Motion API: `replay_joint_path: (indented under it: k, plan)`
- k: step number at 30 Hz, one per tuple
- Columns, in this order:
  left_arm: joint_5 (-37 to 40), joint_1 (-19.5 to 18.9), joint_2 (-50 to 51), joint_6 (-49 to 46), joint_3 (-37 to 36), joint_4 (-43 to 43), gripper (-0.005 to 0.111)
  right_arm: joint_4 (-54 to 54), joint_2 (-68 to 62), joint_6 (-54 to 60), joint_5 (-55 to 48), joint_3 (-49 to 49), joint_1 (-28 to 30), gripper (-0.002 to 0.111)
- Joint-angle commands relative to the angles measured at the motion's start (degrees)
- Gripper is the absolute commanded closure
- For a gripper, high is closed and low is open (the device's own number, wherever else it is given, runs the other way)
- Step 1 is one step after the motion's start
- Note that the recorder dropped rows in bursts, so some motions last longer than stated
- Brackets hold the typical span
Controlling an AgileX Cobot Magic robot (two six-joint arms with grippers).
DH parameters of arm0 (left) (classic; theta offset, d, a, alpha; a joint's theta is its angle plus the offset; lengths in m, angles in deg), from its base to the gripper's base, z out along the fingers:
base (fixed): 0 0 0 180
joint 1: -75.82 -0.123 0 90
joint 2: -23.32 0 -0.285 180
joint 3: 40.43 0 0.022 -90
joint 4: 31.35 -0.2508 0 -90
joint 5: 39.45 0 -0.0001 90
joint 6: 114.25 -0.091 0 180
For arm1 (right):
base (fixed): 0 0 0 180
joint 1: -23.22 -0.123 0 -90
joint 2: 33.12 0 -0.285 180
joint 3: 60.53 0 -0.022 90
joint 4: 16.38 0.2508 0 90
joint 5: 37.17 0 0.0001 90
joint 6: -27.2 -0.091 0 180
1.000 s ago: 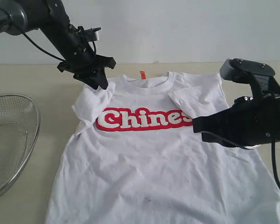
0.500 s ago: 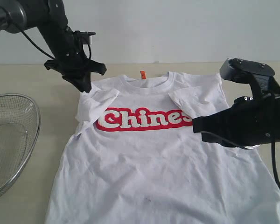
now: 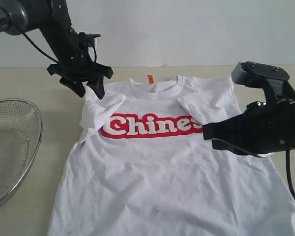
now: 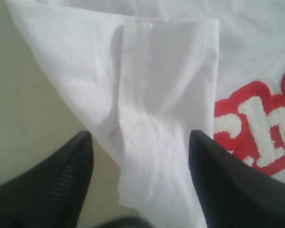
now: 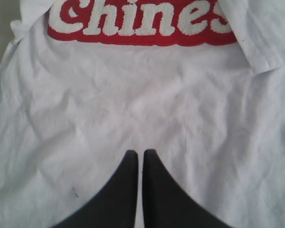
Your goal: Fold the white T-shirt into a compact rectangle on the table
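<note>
- Exterior view: the white T-shirt [image 3: 162,167] is lying face up on the table [image 3: 34,83]. Its chest lettering [image 3: 150,126] and orange neck tag [image 3: 150,78] are showing, and both sleeves are lying folded inward onto the chest. A wire-mesh basket [image 3: 10,147] is sitting on the table at the view's left edge, apart from the shirt.
- Exterior view: the left gripper [image 3: 87,90] is hanging over the shoulder end of one folded sleeve [image 3: 102,109], with its fingers spread. The right gripper [image 3: 206,132] is hanging over the shirt's opposite side, just beside the end of the lettering. Its jaws are not readable from this angle.
- Left wrist view: the left gripper's two fingers are standing wide apart and pinching nothing. The folded sleeve is lying flat below the gap between them. Bare table is showing beside one finger and red lettering beside the other.
- Right wrist view: the right gripper's fingers are pressing together at the tips with nothing between them. They are pointing over the plain white cloth below the lettering.
</note>
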Motion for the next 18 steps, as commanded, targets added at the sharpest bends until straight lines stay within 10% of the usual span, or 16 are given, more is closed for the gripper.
replay_joint_path:
  k: [1, 5, 11, 18]
  plan:
    - [0.2, 0.2, -0.7, -0.8, -3.2, 1.1, 0.050, 0.3, 0.5, 0.6, 0.1, 0.1, -0.1, 0.108]
    - [0.2, 0.2, -0.7, -1.1, -4.9, 0.7, 0.052, 0.3, 0.5, 0.6, 0.1, 0.1, -0.1, 0.108]
    - [0.2, 0.3, -0.7, -2.2, -4.9, 7.4, 0.102, 0.3, 0.5, 0.6, 0.2, 0.1, -0.1, 0.108]
    - [0.2, 2.9, -0.7, -4.8, -5.0, 16.6, 0.102, 0.3, 0.5, 0.6, 0.4, 0.1, -0.1, 0.108]
